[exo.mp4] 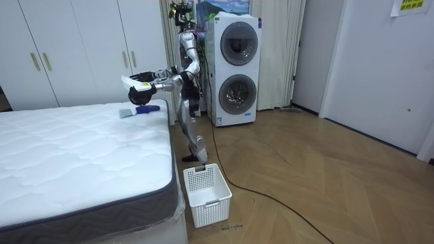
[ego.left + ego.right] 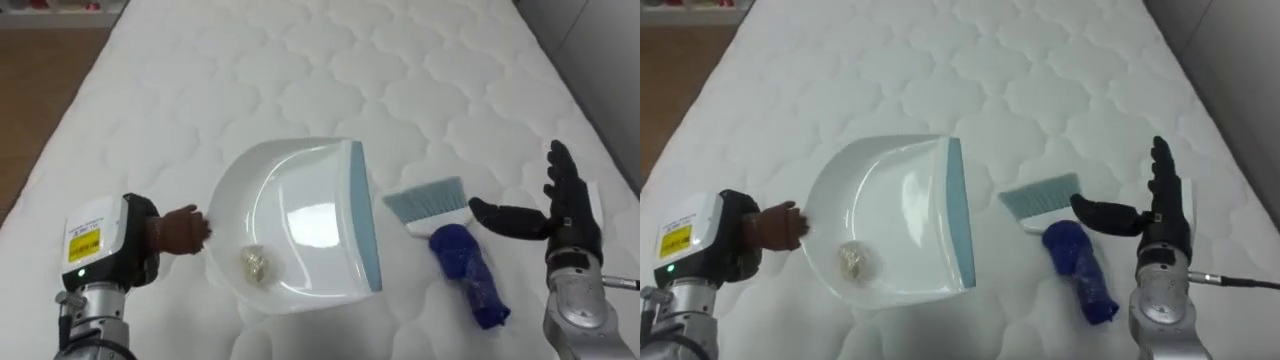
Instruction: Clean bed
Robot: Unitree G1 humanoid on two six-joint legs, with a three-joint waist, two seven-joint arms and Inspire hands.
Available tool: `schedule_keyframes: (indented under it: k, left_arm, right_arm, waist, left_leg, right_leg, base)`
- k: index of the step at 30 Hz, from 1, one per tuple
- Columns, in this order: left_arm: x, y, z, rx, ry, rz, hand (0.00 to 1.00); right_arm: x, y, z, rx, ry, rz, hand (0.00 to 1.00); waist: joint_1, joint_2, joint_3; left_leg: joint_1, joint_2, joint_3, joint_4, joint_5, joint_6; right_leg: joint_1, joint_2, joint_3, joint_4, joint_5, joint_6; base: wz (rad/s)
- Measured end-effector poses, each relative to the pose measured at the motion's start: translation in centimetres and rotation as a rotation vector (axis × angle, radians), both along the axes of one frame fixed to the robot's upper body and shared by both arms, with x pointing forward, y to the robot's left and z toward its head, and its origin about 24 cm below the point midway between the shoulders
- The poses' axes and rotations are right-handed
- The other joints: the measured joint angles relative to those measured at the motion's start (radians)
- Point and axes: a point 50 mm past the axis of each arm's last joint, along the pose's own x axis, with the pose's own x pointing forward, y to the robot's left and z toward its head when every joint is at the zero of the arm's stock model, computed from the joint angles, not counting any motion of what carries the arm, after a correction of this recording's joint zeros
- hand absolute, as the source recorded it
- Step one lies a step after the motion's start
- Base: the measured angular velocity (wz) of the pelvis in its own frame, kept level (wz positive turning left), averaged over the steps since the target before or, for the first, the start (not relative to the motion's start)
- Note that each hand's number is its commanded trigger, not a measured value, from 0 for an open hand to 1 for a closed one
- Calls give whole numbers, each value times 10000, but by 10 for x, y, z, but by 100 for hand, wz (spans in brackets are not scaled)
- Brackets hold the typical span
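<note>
My left hand (image 2: pixel 140 245) is shut on the brown handle (image 2: pixel 182 230) of a white dustpan (image 2: pixel 300 225) with a pale blue lip, held just over the white quilted mattress (image 2: pixel 300 60). A small crumpled scrap (image 2: pixel 256 265) lies inside the pan near the handle. To the right of the pan's lip a hand brush (image 2: pixel 465 270) with a blue handle and pale blue bristles lies on the mattress. My right hand (image 2: pixel 565 215) is open just right of the brush, thumb pointing at it, holding nothing. In the room view the robot stands at the bed's far corner with the dustpan (image 1: pixel 129 80) raised.
The mattress edge runs close by my right hand, and wooden floor (image 2: pixel 40 80) shows past the left edge. In the room view a white plastic basket (image 1: pixel 207 193) stands on the floor by the bed's near corner. Stacked washing machines (image 1: pixel 234 68) stand behind the robot.
</note>
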Motion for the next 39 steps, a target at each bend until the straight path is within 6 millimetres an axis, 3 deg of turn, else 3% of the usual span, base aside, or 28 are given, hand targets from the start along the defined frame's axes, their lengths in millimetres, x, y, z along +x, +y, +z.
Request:
schedule_keyframes:
  k: [10,17,20,23,27,30,33,36,38,39]
  left_arm:
    - [-2,-3,8,-255,-545,-284,100]
    - [-6,-7,3,-678,-281,-255,100]
    - [-5,-8,2,-721,-175,-338,100]
    - [-4,-11,1,-773,-109,-452,100]
    - [-4,-13,0,-867,-78,-397,100]
    - [-6,-17,-6,-1097,20,-246,100]
    - [-7,-21,-10,-1349,106,-192,100]
    - [-7,-22,-10,-1392,80,-225,100]
    - [-7,-23,-10,-1453,38,-198,100]
    - [-7,-23,-10,-1479,6,-222,100]
  right_arm:
    - [6,8,23,-65,-1315,183,0]
    - [3,10,23,-151,-1333,191,0]
    - [4,11,27,-147,-1537,190,0]
    - [5,12,28,-89,-1620,166,0]
    - [10,13,32,-37,-1800,223,0]
    - [10,14,32,-167,-1820,310,0]
    - [12,13,34,-223,-1962,243,0]
    - [11,9,33,-262,-1940,-73,0]
    - [12,7,37,-348,-2118,-317,0]
    - [13,7,39,-367,-2241,-471,0]
  waist:
    - [345,108,56]
    - [395,-57,99]
    - [130,-231,98]
    - [114,-371,110]
    - [536,-469,120]
    - [1033,-503,129]
    - [1187,-582,170]
    - [1261,-672,222]
    - [1221,-682,231]
    - [1154,-698,241]
  left_leg:
    - [121,-67,-172,-126,16,-2]
    - [-21,-289,-1011,-132,62,74]
    - [-303,-525,-1914,-118,191,155]
    - [-511,-624,-2790,-117,374,150]
    - [-887,-697,-3741,-117,619,81]
    - [-1068,-766,-4255,-53,678,-10]
    - [-1551,-912,-4808,193,789,-151]
    - [-1830,-932,-4537,191,1123,-214]
    - [-2045,-851,-3662,184,1389,-134]
    - [-2164,-732,-2505,150,1602,31]
  right_leg:
    - [94,-44,-165,24,-11,17]
    - [359,-229,-208,63,-238,249]
    - [556,-382,-191,34,-399,417]
    - [813,-402,-218,-22,-405,426]
    - [861,-367,-367,-48,-442,420]
    - [946,-354,-395,64,-703,355]
    - [1102,-339,-588,80,-1000,360]
    - [1415,-237,-1041,41,-1169,256]
    - [1558,-184,-1266,9,-1198,211]
    - [1691,-180,-1754,6,-1208,196]
  base:
    - [3]
    - [32]
    - [78]
    - [87]
    - [71]
    - [52]
    - [100]
    - [111]
    - [121]
    - [137]
